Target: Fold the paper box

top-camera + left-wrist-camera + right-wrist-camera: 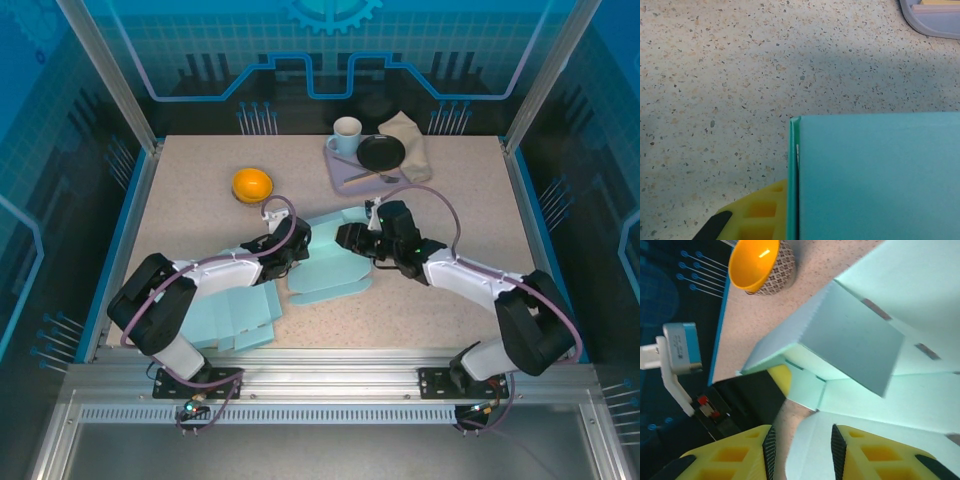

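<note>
The paper box, pale teal and half raised, lies at the middle of the table in the top view, directly between the two tools; the left gripper meets its left side and the right gripper its far right part, the left low at the card, the right well above the table; a second flat sheet of the same teal lies nearer the left arm's base; an orange bowl sits beyond the left gripper, and a tray with a mug stands at the far edge. In the left wrist view a broad teal panel of the box covers the lower right, its upright edge just beside one yellow finger; the other finger is hidden by the card, so I cannot tell whether this tool pinches the wall or only stands beside it; a corner of the tray shows top right. In the right wrist view the right gripper stands spread, its two yellow fingers well apart, with a curved flap of the box reaching into the gap, close to one pad and clear of the other; beyond them a raised wall of the box stands tilted, the orange bowl behind it.
</note>
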Available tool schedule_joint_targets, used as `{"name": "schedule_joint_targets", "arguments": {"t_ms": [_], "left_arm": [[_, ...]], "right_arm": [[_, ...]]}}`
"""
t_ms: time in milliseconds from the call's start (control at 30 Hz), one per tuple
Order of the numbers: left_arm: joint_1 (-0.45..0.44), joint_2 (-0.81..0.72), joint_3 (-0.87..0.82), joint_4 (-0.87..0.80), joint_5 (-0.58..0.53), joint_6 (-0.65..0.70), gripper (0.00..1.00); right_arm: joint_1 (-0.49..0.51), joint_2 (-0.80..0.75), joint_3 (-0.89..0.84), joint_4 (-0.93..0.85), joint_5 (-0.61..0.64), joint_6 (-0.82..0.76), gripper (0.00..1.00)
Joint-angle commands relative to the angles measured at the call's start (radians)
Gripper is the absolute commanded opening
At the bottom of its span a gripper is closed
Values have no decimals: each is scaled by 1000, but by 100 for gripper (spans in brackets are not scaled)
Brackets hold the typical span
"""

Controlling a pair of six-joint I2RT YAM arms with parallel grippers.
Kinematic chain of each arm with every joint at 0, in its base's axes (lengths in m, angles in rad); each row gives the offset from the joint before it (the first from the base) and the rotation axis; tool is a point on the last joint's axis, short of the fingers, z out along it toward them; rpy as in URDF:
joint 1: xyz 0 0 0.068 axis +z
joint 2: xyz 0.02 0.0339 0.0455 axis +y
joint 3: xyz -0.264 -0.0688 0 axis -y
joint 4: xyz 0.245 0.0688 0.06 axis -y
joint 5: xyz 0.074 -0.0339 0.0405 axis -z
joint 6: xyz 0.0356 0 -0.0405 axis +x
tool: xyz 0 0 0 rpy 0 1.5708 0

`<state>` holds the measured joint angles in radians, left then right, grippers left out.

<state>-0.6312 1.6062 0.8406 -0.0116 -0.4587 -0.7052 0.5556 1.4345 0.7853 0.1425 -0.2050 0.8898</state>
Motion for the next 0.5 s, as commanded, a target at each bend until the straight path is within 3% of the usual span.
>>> {"name": "schedule_joint_targets", "arguments": {"t_ms": [0,233,467], "left_arm": [[-1,12,14,-16,-10,-15,8],[6,19,12,-30,-18,-15,8],[6,21,22,-23,-9,-11,8]], "right_arm": [[-30,-43,0,-197,61,-117,38],[-91,-133,-24,-262,96,-208,37],[-106,-33,14,-235,96,-215,37]]}}
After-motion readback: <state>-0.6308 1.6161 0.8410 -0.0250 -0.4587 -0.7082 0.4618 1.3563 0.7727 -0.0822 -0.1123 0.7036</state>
